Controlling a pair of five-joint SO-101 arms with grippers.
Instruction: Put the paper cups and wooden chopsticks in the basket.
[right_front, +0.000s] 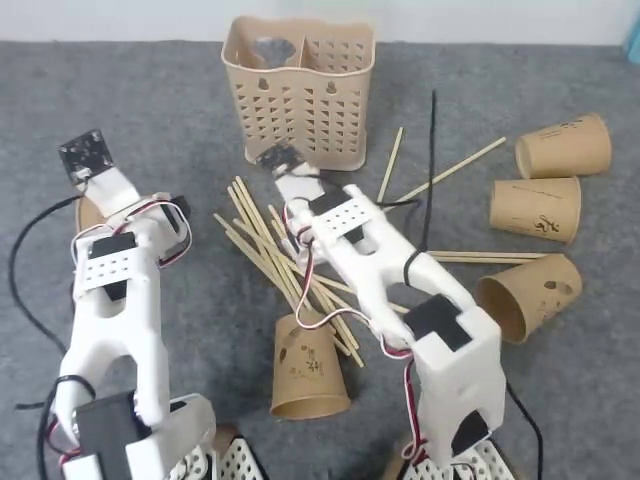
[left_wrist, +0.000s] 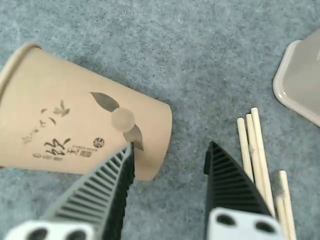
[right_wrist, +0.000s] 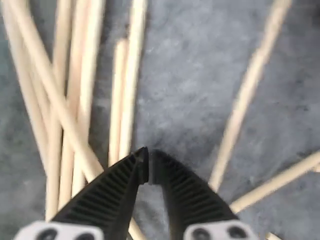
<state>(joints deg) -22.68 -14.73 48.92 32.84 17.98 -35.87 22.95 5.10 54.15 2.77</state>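
**Desk:** How are your pincers standing?

**Me:** My left gripper (left_wrist: 170, 150) is spread wide, with nothing between its ribbed black fingers (left_wrist: 112, 185). One fingertip overlaps the base end of a tan paper cup printed with leaves (left_wrist: 75, 125), which lies on its side on the grey carpet (left_wrist: 200, 45). I can't tell whether it touches. Just beside the other finger lie the ends of several pale wooden chopsticks (left_wrist: 252, 145).

**Desk:** And the right?

**Me:** My right gripper (right_wrist: 149, 162) is closed to a sliver and holds nothing. Its tips are low over the carpet beside a fanned bundle of sticks (right_wrist: 65, 100), and loose sticks (right_wrist: 250, 95) angle off on the other side.

**Desk:** What does the overhead camera add?

**Me:** From above, the left arm covers most of that cup (right_front: 84, 216), leaving a tan sliver at middle left; my wrist camera gives me its whole side. The overhead gives me the beige perforated plastic basket (right_front: 300, 110), upright at upper centre. The right arm's tip is at its foot, over the chopstick heap in mid-frame. A second cup (right_front: 310, 370) lies at lower centre. Three further cups (right_front: 535, 208) run down the right side, all tipped over and outside the basket.
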